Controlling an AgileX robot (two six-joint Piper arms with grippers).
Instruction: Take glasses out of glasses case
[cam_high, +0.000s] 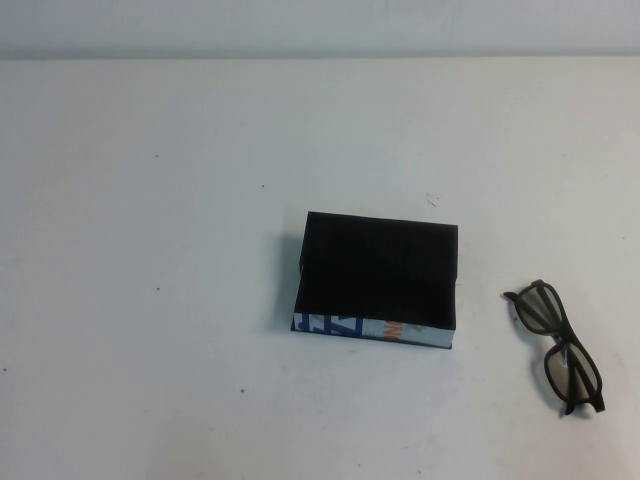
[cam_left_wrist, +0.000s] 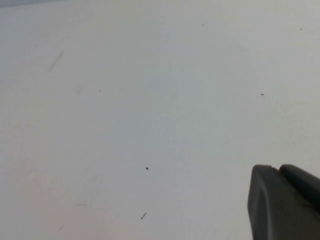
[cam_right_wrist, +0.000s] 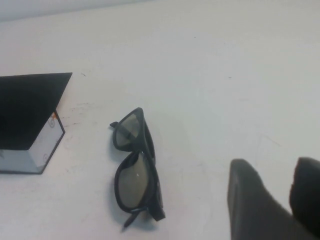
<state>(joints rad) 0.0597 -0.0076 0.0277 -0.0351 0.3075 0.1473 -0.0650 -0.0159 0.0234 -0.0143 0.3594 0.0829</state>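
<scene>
The black glasses case (cam_high: 380, 275) stands open in the middle of the table, its white strip with blue lettering and an orange mark (cam_high: 372, 328) facing me. The dark thick-rimmed glasses (cam_high: 556, 345) lie on the table to the right of the case, apart from it. In the right wrist view the glasses (cam_right_wrist: 139, 156) lie beside the case (cam_right_wrist: 27, 107). My right gripper (cam_right_wrist: 272, 165) is open and empty, off to the side of the glasses and clear of them. My left gripper (cam_left_wrist: 277, 167) is shut and empty over bare table. Neither arm shows in the high view.
The white table (cam_high: 160, 200) carries only small dark specks. Its far edge meets a pale wall (cam_high: 320, 25) at the back.
</scene>
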